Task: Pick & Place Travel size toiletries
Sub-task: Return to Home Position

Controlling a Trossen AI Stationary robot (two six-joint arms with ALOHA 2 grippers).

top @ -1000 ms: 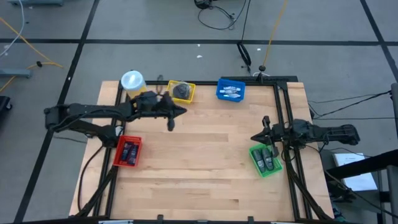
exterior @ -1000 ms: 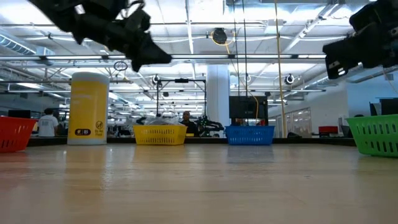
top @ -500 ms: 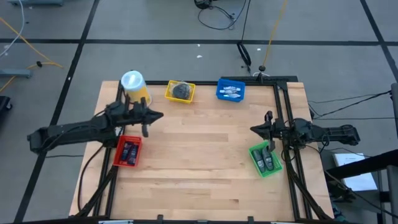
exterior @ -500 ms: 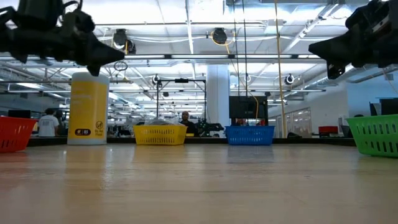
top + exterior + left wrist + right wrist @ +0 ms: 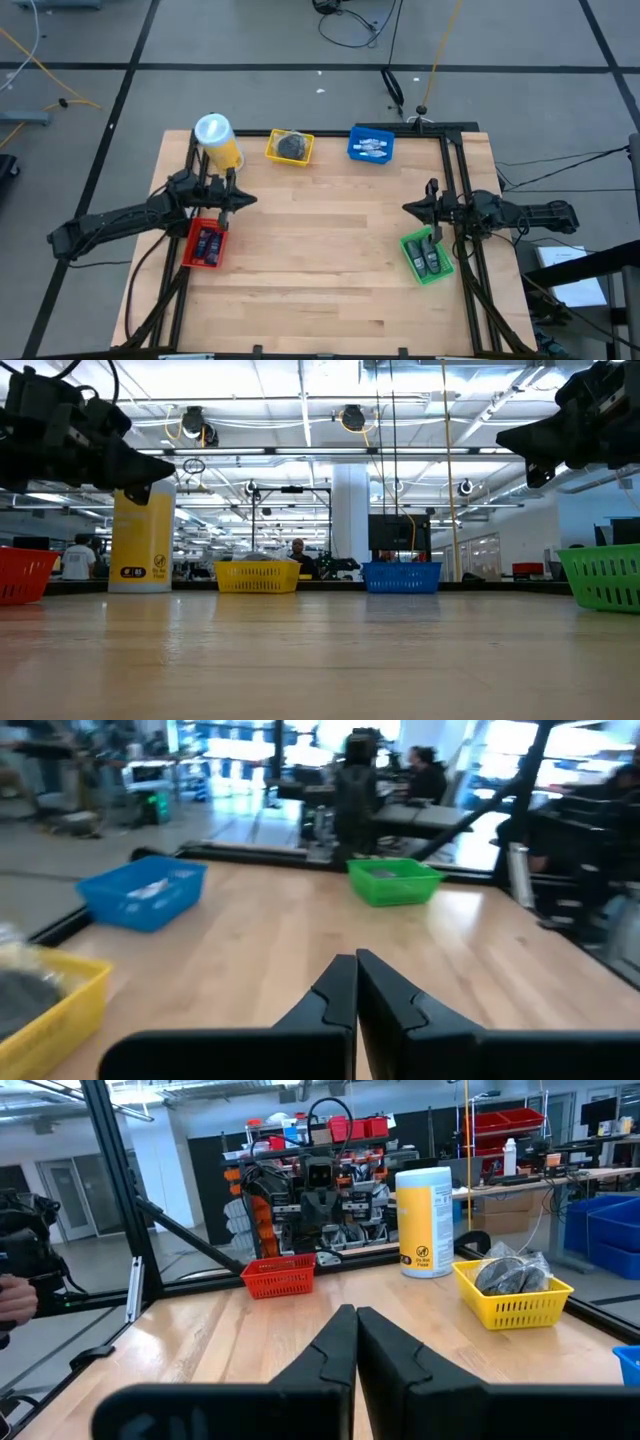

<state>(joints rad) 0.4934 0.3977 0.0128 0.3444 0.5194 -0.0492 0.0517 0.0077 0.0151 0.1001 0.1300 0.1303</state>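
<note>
Left gripper, pinched closed and empty, hovers just past the red bin's far corner, above its bottles; right gripper, likewise closed, waits well apart from that bin.

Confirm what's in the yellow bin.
The yellow bin holds a dark grey bundle heaped above its rim. Anything beneath it is covered.

Yellow canister beside yellow bin, both on wooden table

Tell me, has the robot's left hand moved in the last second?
Yes. The left hand pulled back from beside the yellow bin toward the red bin, leftward.
</note>
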